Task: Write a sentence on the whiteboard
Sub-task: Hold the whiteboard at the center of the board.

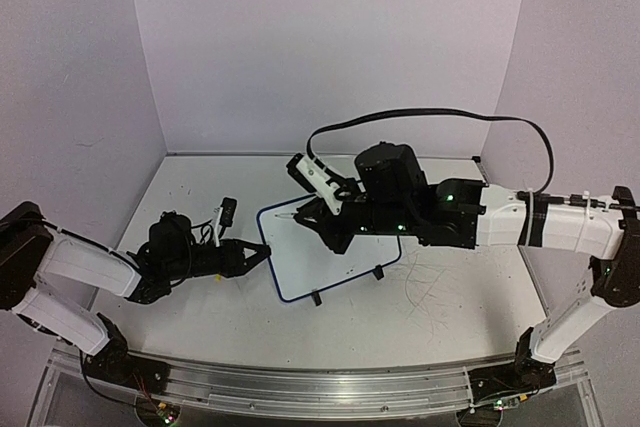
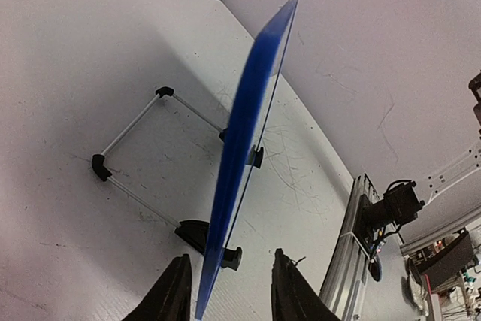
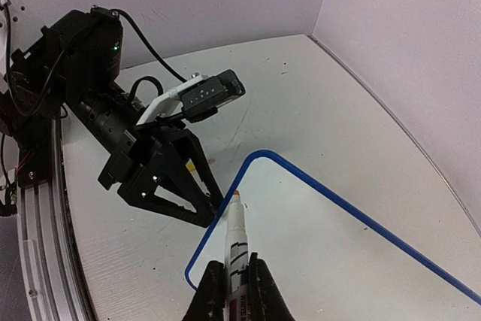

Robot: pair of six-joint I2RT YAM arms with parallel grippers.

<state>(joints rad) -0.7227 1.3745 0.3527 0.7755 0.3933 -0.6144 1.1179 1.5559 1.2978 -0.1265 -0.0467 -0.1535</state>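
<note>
Where the two arms meet at mid-table, the whiteboard (image 1: 330, 252) is propped on its silver wire stand (image 2: 139, 148) with black joints, blue frame intact and writing face toward the right arm. The scuffed white table (image 1: 200, 317) carries it slightly left of centre.

Left gripper (image 1: 262, 256): reaches in from the left at the board's left edge. Its wrist view shows the board (image 2: 248, 125) edge-on, passing between the two fingers (image 2: 174, 295). The jaws are spread, with a clear gap on one side; contact on the other side cannot be confirmed.

Right gripper (image 3: 235, 264): clenched on a white marker (image 3: 237, 242) with a purple label, the barrel held between both fingers and pointing forward. The orange-tinted tip sits at the blue frame near a rounded corner of the board (image 3: 331, 246), just beside the left gripper's (image 3: 214, 212) fingertips. Whether the tip touches the surface cannot be determined.

From overhead, the right gripper (image 1: 308, 215) is above the board's upper-left area. A black cable (image 1: 430, 115) arches over the right arm.
</note>
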